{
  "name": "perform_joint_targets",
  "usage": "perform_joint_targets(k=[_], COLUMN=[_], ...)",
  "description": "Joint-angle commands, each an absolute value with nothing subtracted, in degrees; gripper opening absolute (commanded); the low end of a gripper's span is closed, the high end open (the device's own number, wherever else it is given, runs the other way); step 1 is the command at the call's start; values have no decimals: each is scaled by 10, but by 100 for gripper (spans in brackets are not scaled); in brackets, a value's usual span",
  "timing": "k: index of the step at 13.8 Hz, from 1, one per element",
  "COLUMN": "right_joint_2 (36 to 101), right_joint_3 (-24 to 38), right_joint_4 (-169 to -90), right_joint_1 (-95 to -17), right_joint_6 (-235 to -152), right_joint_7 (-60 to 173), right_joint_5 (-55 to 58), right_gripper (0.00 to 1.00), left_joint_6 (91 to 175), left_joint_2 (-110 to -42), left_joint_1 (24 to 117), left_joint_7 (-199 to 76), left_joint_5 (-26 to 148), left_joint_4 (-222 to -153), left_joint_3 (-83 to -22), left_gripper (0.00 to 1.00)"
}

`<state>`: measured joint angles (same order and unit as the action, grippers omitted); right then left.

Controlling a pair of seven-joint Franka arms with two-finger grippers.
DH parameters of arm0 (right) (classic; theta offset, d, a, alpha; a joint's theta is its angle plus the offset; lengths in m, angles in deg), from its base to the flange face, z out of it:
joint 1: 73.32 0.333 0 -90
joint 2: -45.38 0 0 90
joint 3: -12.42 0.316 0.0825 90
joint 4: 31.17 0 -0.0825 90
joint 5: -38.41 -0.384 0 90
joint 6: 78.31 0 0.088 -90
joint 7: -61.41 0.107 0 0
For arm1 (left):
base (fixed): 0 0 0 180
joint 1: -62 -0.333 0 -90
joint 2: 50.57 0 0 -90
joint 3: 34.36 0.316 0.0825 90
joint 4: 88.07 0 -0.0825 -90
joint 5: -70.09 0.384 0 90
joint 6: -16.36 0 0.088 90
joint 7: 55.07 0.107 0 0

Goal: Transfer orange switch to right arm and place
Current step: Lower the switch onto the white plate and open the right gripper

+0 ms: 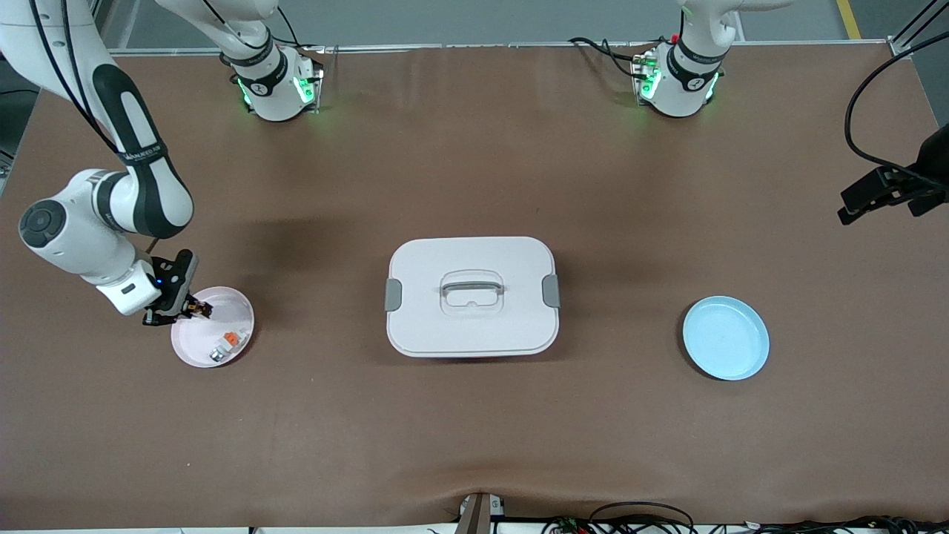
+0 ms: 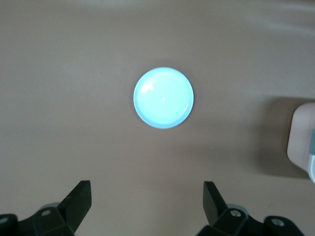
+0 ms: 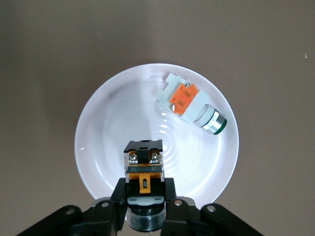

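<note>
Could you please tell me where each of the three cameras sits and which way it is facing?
Front view: high across the table, facing both arms' bases; shows the closed white plastic box.
Left wrist view: above the round pale blue plate, looking down; open left gripper at the edge.
Right wrist view: looking down into the round white plate; right gripper shut on the black-bodied orange switch.
Shared: front view shows both plates.
</note>
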<state>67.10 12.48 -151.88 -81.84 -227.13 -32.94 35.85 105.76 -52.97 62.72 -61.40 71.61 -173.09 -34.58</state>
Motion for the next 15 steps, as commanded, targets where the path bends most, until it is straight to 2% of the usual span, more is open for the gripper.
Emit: perform_joint_targets(k=[1,4,7,11,14,15], right_joint_2=[703,705,717,735,738,738], right_joint_3=[130,130,130,130,130,130], right_joint_4=[-1507,-1507,-1507,-1507,-1507,-1507], right_joint_1=[-825,-826,-828,-828,-829,-831], right_joint_6=[-2300,-2304,-2304,-2324,-2326,-2327], right_joint_7=[-338,-339,-339,-339,-338,-333], right_joint_5=[361,361,361,361,361,359], right_gripper=[0,0,0,0,0,31], left_joint_6=[1003,964,962,1046,1051,1050], left_joint_2=[-527,-526,-511,-465,-460,-463], left_joint_1=[616,615,616,616,613,613], left_joint_7=[-586,-568,-567,-568,-568,-568], left_joint_5=[697,687,687,686,686,689], left_joint_4=[-1693,-1678,-1688,-1787,-1788,-1786], left_joint_3=[-352,-345,-344,-343,-341,-340], left_gripper=[100,100,100,100,100,100])
